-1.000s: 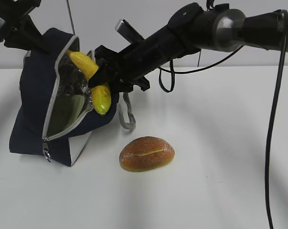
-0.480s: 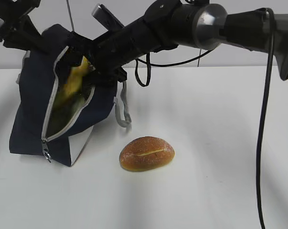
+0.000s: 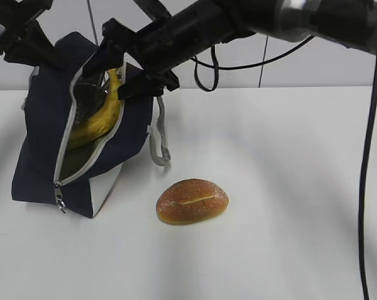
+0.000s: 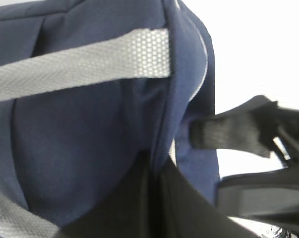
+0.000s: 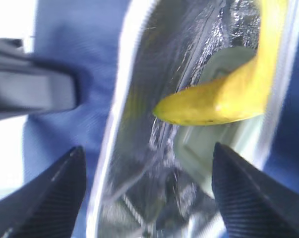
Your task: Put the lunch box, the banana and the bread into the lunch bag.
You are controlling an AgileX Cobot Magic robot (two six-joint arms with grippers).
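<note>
Inside lunch bag [image 3: 44,144]: curved yellow banana [image 3: 100,119], brown-specked, against silver lining.

navy lunch bag [image 3: 41,131] with grey zip edging, yellow banana [image 3: 100,122], golden-brown bread [image 3: 192,200], white table [image 3: 288,206]
</note>
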